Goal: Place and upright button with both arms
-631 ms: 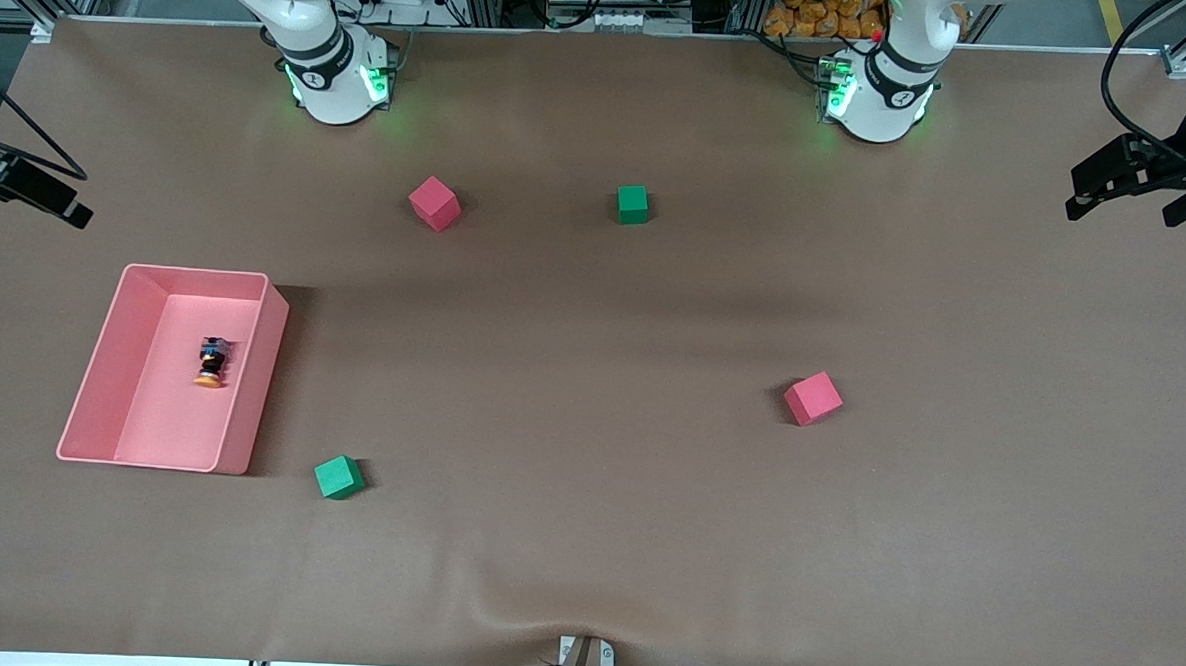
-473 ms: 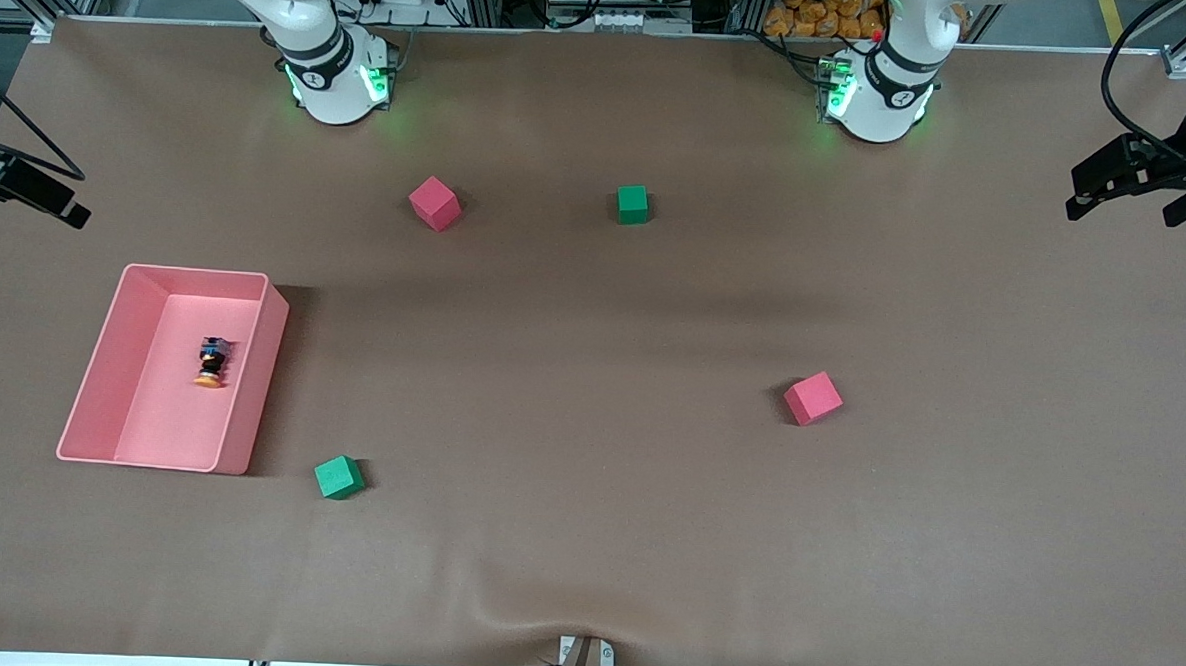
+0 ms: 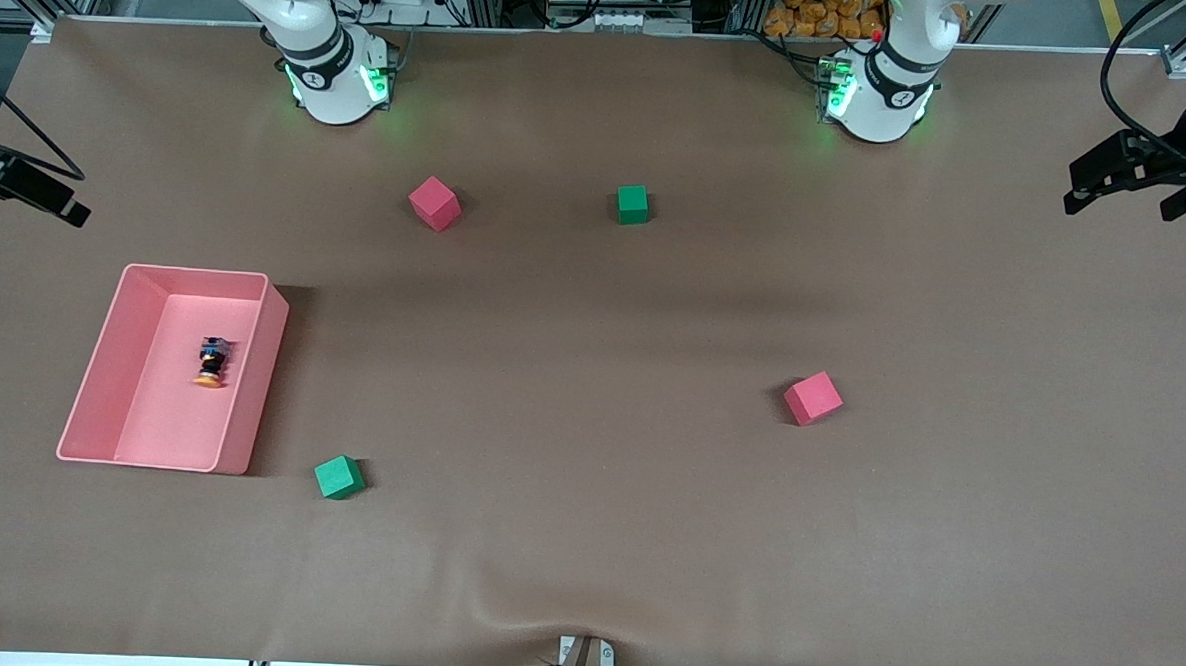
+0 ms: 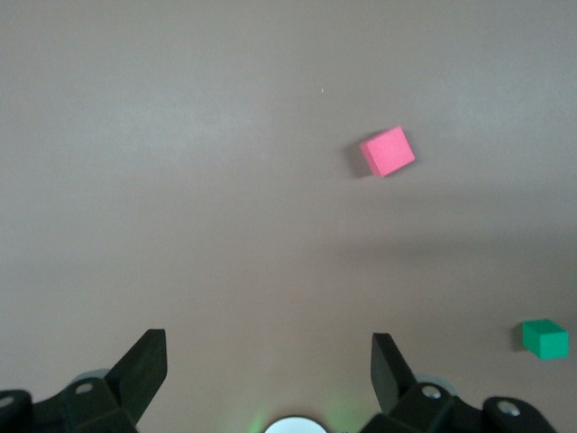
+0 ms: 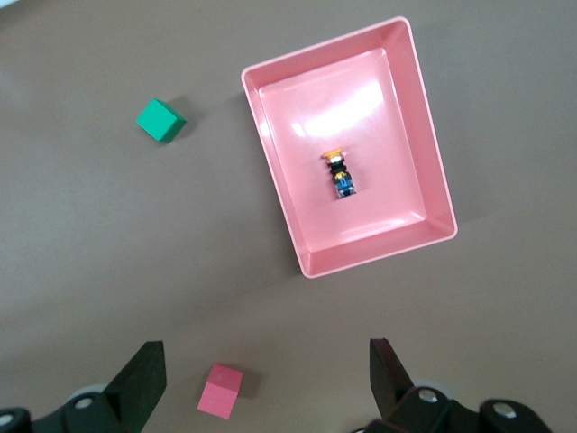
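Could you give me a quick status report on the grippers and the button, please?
Left gripper and right gripper open, high over the table. Button lying on its side in the pink tray. Nothing blocking it.

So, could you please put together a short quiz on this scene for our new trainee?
1. True or false: the button stands upright on its base.
2. What holds the button? A) the pink tray B) the left gripper C) the right gripper
3. Fill in: both grippers are ___.

Key:
1. False: it lies on its side.
2. A: it rests on the tray floor, touched by neither gripper.
3. Open: each has its fingers spread wide, high over the table.
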Action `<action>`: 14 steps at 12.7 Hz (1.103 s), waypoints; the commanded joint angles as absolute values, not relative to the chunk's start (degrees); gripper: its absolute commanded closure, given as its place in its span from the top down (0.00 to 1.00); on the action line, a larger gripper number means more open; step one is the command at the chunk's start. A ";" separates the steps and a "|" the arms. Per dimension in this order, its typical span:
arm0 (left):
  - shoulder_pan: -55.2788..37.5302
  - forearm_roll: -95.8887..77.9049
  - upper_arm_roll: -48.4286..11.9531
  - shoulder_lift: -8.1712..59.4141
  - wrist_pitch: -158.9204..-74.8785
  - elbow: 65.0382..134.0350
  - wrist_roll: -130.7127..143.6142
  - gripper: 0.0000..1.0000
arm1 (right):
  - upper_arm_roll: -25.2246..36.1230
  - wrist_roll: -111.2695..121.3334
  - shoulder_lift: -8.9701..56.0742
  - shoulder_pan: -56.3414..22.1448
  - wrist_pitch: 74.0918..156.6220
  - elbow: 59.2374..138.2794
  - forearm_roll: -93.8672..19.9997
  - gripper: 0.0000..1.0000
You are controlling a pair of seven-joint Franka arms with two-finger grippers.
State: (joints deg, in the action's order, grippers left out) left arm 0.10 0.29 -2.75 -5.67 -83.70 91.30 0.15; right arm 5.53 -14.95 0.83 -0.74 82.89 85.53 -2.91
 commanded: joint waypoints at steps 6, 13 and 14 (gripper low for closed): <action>0.53 0.00 -2.90 -6.33 -81.56 91.41 -0.09 1.00 | 11.07 7.00 15.09 -0.09 88.39 86.91 -3.25 1.00; 0.53 -0.26 -2.81 -5.71 -84.29 91.23 -0.18 1.00 | 11.69 16.25 24.33 1.23 114.05 102.03 -4.48 1.00; 0.53 -0.18 -2.81 -5.54 -85.24 91.23 -0.18 1.00 | 11.78 16.69 25.65 1.32 116.26 103.17 -4.92 1.00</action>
